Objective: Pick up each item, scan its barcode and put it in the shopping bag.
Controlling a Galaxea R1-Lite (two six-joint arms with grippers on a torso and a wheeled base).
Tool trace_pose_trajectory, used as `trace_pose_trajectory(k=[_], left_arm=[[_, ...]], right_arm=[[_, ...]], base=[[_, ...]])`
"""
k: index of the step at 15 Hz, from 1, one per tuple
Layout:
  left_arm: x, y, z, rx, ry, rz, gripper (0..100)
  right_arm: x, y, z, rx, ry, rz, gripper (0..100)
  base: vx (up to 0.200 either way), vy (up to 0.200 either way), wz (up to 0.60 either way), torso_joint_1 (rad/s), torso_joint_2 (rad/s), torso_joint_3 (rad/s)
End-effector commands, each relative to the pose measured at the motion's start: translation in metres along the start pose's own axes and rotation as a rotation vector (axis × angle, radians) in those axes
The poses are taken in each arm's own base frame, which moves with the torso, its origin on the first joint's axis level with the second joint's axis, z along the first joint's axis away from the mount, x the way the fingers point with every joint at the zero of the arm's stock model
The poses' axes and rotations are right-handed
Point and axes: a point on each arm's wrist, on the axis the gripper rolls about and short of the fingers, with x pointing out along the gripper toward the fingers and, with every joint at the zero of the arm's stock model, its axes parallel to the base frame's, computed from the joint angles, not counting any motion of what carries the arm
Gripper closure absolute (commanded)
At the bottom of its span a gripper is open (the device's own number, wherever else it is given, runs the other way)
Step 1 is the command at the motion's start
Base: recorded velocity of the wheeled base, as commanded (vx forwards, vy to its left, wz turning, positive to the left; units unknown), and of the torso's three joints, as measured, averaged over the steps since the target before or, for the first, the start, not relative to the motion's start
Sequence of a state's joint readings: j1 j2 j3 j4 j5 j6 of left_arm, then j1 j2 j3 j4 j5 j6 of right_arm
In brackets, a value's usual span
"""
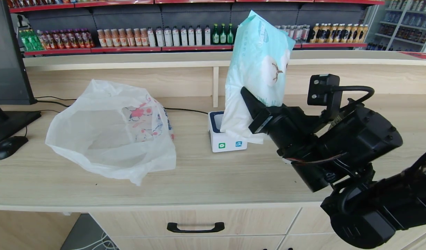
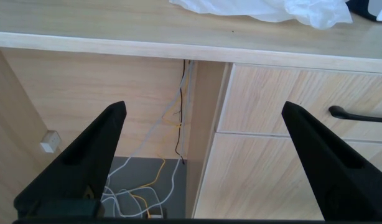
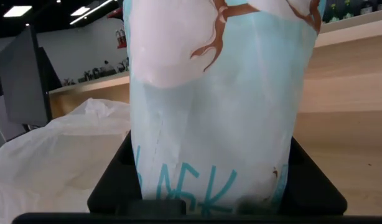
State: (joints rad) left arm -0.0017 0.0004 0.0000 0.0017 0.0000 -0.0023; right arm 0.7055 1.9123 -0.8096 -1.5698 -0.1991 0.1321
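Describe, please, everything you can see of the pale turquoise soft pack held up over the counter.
The pale turquoise-and-white soft plastic pack is a tall, puffy pouch with a brown twig motif and turquoise lettering low down. It stands nearly upright, leaning slightly, its lower part clamped in the black right end effector. Its bottom hangs at the small white box scanner on the light wooden counter; whether they touch cannot be told.
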Motion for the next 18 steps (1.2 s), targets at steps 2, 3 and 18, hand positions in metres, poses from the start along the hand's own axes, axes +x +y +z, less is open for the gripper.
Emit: trace_pose_trajectory(k=[2, 3, 18], left_arm=[[0.0, 0.0, 0.0, 0.001, -0.002, 0.0, 0], [0.0, 0.0, 0.0, 0.001, -0.001, 0.0, 0], [0.0, 0.0, 0.0, 0.007, -0.001, -0.001, 0]], right_arm=[[-0.005, -0.012, 0.007, -0.029, -0.006, -0.05, 100], [-0.013, -0.028, 0.013, -0.082, 0.004, -0.105, 100], [-0.06, -0.062, 0.041, -0.184, 0.046, -0.16, 100]], base=[[0.0, 0.0, 0.0, 0.0, 0.0, 0.0], [0.0, 0.0, 0.0, 0.0, 0.0, 0.0], [-0.067, 0.0, 0.0, 0.001, 0.0, 0.0]])
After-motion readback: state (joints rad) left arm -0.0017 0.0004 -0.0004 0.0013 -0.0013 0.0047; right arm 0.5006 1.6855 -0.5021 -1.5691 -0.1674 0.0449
